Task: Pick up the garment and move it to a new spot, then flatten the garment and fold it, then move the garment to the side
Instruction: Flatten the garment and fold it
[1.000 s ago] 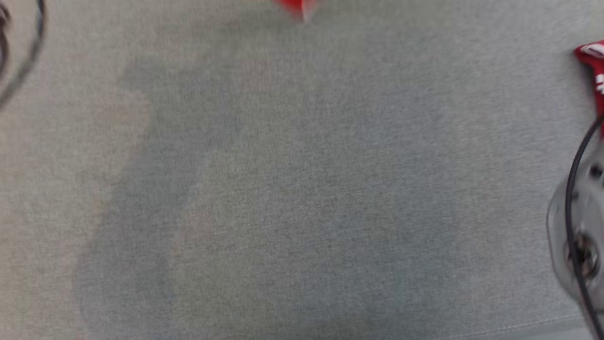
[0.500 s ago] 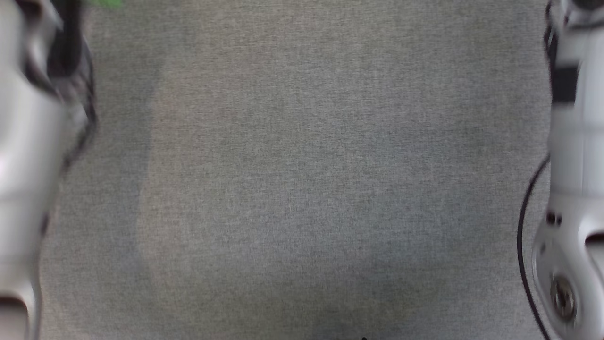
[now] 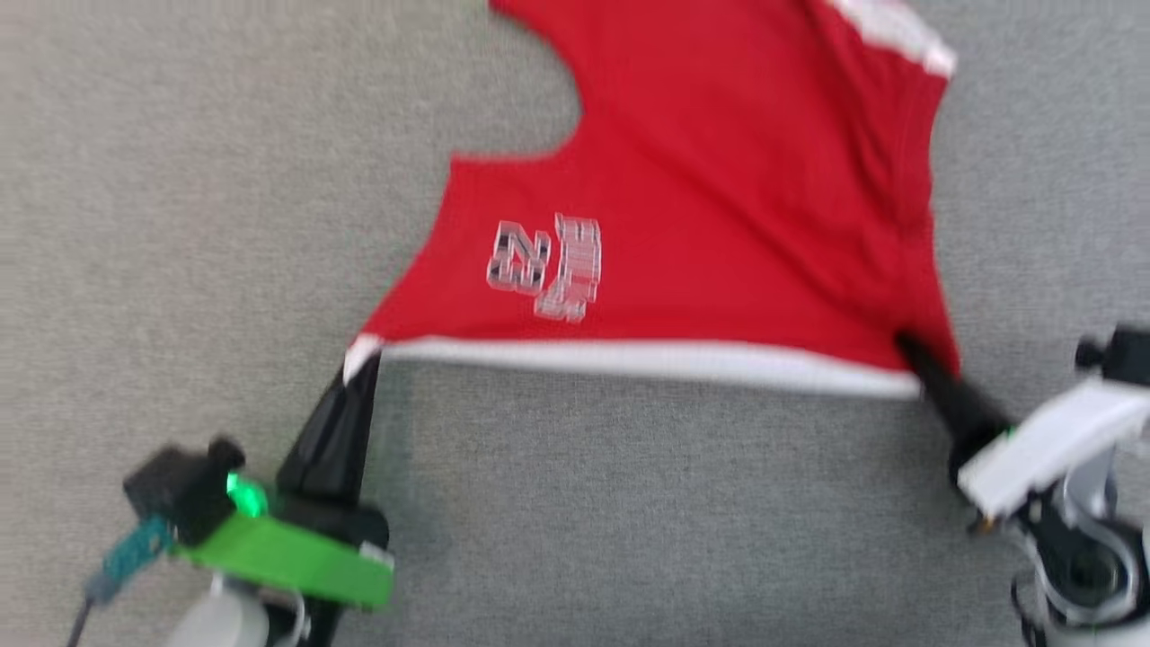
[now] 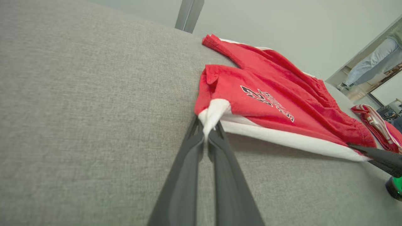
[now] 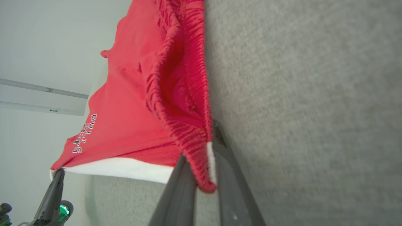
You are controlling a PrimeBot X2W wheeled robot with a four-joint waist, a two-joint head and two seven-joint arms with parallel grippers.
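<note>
The garment (image 3: 701,207) is a red piece with a white hem band and a small printed logo, spread over the grey cloth surface (image 3: 629,503). Its hem runs taut between both grippers. My left gripper (image 3: 359,364) is shut on the hem's left corner; the left wrist view shows the white corner (image 4: 213,114) pinched between the dark fingers (image 4: 188,166). My right gripper (image 3: 912,355) is shut on the hem's right corner, where red fabric (image 5: 201,157) hangs between its fingers (image 5: 179,185). The garment's far end runs out of the head view's top.
The grey cloth surface lies wide to the left and in front of the garment. A second red and white striped cloth (image 4: 377,125) lies at the surface's far edge in the left wrist view. Part of a person (image 4: 373,59) shows beyond it.
The head view has swung: earlier it held mostly bare grey surface and blurred arms, now the garment and both grippers gripping its hem are in it.
</note>
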